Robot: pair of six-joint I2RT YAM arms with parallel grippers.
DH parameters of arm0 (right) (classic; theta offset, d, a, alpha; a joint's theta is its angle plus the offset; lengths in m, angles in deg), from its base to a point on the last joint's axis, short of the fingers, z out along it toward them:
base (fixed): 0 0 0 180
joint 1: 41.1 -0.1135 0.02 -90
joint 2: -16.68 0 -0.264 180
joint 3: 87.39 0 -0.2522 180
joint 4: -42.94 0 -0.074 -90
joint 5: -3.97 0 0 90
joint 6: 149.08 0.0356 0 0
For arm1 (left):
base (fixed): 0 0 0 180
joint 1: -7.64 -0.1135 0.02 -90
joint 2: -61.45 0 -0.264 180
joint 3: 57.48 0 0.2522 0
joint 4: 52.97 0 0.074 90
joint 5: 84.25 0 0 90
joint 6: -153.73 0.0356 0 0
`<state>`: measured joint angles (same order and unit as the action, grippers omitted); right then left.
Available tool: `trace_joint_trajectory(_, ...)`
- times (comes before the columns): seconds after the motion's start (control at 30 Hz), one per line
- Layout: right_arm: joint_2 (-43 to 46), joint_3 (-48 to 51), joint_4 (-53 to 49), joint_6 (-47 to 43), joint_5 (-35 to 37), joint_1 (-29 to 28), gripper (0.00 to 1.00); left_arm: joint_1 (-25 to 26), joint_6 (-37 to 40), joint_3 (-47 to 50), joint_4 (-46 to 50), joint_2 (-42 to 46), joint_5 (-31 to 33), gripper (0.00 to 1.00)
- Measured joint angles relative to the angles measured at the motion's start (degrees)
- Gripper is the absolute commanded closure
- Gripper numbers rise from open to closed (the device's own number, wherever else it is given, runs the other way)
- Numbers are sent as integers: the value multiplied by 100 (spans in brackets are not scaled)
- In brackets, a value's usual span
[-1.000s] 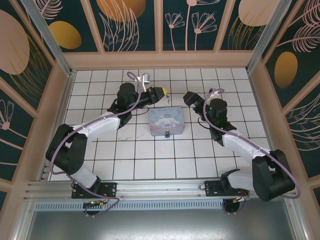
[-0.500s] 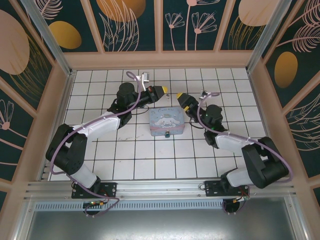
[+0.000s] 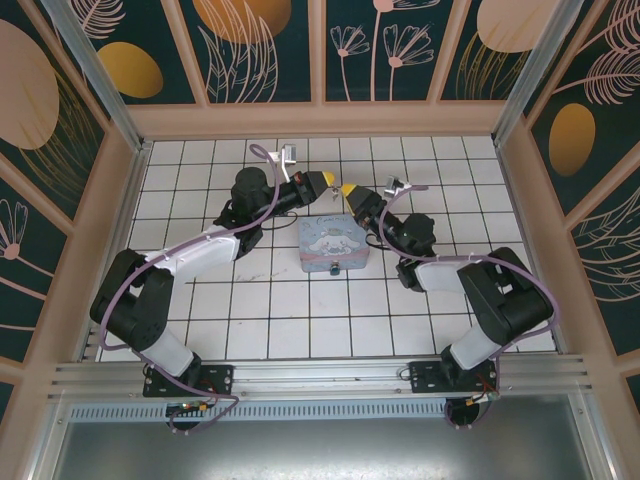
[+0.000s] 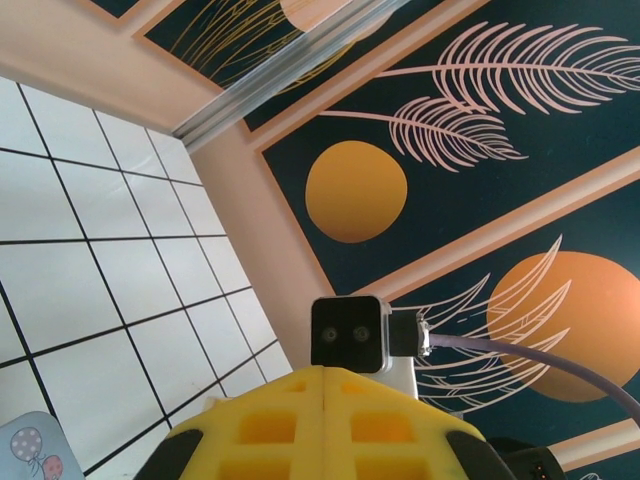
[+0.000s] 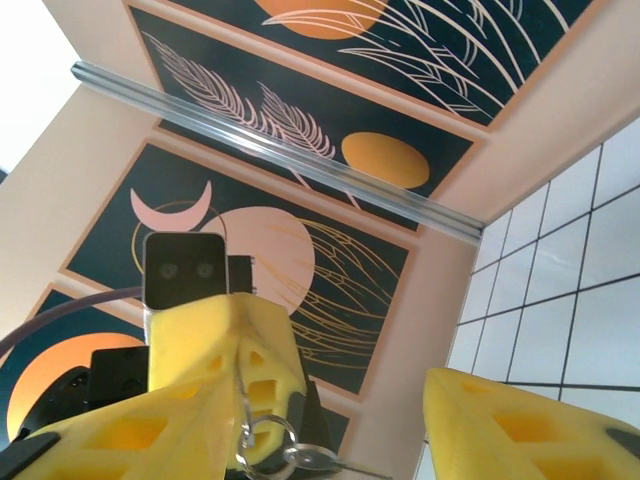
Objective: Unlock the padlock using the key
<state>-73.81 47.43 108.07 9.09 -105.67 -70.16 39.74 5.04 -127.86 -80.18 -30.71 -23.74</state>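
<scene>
My left gripper [image 3: 322, 183] hovers behind the tin, its yellow fingers [image 4: 325, 420] pressed together. In the right wrist view the same fingers [image 5: 232, 340] pinch a thin ring from which the small silvery key [image 5: 322, 460] dangles. My right gripper [image 3: 350, 193] faces it from the right, almost tip to tip. It stands open [image 5: 320, 445], with the key hanging in the gap between its two yellow fingers [image 5: 530, 420]. The tiny blue padlock [image 3: 334, 268] sits at the tin's near edge, apart from both grippers.
The pale blue cartoon-printed tin [image 3: 333, 243] lies on the white tiled floor [image 3: 290, 310] under and in front of both grippers. Patterned walls [image 3: 320, 50] enclose the cell. The right wrist's camera box [image 4: 348, 333] sits just beyond my left fingertips.
The right arm has swung left and its gripper has come up to the left gripper's tips. The left arm has stayed where it was.
</scene>
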Motion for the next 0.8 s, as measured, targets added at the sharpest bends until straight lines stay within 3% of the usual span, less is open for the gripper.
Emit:
trace_joint_trajectory(0.4, -267, -391, 177, 105, -92, -136, 63, 0, -33, 7, -90, 0, 0, 100)
trace_joint_trajectory(0.8, -343, -422, 245, 144, -151, -160, 69, 0, -50, 22, -87, 0, 4, 100)
